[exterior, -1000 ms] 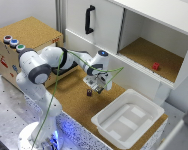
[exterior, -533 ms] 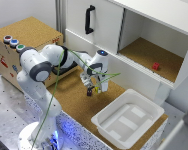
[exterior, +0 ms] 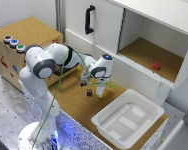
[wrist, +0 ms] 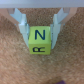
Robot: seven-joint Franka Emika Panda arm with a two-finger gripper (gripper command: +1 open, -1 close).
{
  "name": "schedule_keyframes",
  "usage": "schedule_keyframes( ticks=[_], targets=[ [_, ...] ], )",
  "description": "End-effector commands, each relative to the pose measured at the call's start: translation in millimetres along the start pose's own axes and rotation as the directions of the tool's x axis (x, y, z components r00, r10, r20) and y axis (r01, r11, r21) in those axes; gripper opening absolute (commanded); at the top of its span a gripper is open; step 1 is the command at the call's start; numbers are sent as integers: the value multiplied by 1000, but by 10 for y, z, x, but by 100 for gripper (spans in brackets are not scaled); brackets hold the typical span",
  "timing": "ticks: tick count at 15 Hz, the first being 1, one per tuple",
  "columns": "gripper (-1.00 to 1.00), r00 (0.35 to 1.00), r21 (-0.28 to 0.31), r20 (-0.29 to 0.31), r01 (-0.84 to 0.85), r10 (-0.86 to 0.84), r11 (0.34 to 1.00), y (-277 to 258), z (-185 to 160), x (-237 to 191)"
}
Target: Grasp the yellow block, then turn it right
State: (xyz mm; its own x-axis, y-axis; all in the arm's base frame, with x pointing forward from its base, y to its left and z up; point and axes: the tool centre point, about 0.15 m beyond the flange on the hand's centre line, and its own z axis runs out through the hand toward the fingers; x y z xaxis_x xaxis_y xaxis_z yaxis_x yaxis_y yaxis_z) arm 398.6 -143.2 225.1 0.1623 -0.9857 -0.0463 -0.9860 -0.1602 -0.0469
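Near the centre of the exterior view, the arm (exterior: 54, 62) reaches over the cork floor (exterior: 79, 102) beside the white bin (exterior: 126, 120). Its gripper (wrist: 41, 31) is clamped on the yellow block (wrist: 39, 40), which sits centre-frame in the wrist view between both fingers (wrist: 22, 24). The grasp looks done, so the rightward wrist turn comes next, with the squeeze held firm.

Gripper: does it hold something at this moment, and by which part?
The gripper appears to hold the yellow block, one finger on each of two opposite side faces; its lettered face shows in the wrist view.
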Motion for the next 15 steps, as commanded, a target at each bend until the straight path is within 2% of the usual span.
schedule_keyframes(
  ticks=[1,3,4,7,11,13,14,15],
  targets=[
    [-100,986,115,36,-164,161,980,-66,54,243],
    [-100,983,87,74,-174,167,981,-62,102,227],
    [100,984,63,80,-162,157,985,-66,101,207],
    [100,996,16,55,-70,69,997,-138,39,139],
    [100,1000,76,5,-8,8,997,-107,-180,182],
    [100,993,92,-47,111,-107,990,-162,-380,227],
    [100,970,51,-80,233,-228,971,-198,-499,239],
    [100,945,38,-96,316,-311,948,-154,-563,198]
  ],
)
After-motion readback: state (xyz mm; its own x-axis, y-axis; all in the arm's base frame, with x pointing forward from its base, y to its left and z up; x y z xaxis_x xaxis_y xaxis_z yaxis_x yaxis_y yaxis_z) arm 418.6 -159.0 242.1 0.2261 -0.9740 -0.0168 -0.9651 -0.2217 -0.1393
